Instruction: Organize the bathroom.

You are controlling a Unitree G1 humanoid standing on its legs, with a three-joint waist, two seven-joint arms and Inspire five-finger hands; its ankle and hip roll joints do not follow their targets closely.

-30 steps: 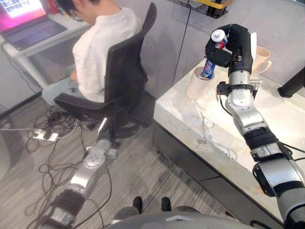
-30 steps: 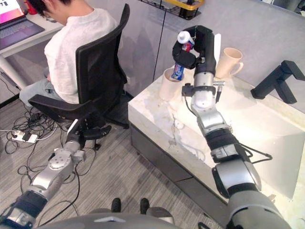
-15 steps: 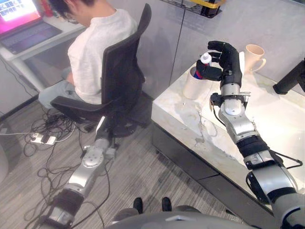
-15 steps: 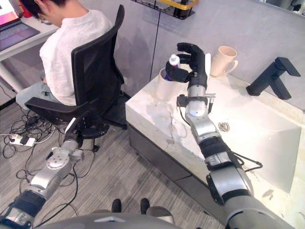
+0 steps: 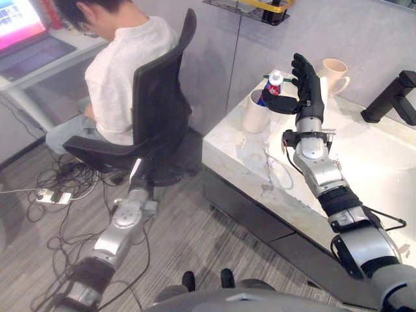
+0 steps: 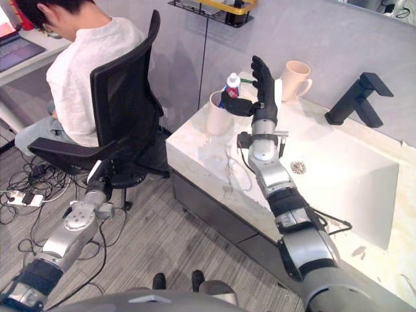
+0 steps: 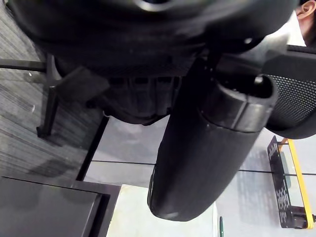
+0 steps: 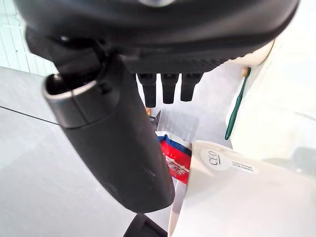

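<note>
Upright at the near left corner of the marble counter (image 6: 214,162): a white cup (image 6: 219,114) with a toothpaste tube (image 6: 231,88) standing in it, white cap up, red and blue body half sunk below the rim. Behind the cup, a green toothbrush (image 8: 236,111), lying on the counter. Just right of the cup and tube, the right hand (image 6: 262,88), raised with fingers straight and spread, thumb reaching toward the tube but not closed on it; nothing gripped. Further back on the counter, by the wall, a beige mug (image 6: 294,78), handle turned toward the black faucet (image 6: 356,101); contents impossible to tell. Beside the faucet, the sink basin (image 6: 338,175) with its drain. Down low by the black office chair (image 6: 123,104), the left hand (image 7: 207,148); fingers not readable. On the chair, a seated person (image 6: 81,71) in a light shirt. Up on the wall, a black rack (image 6: 218,9).
</note>
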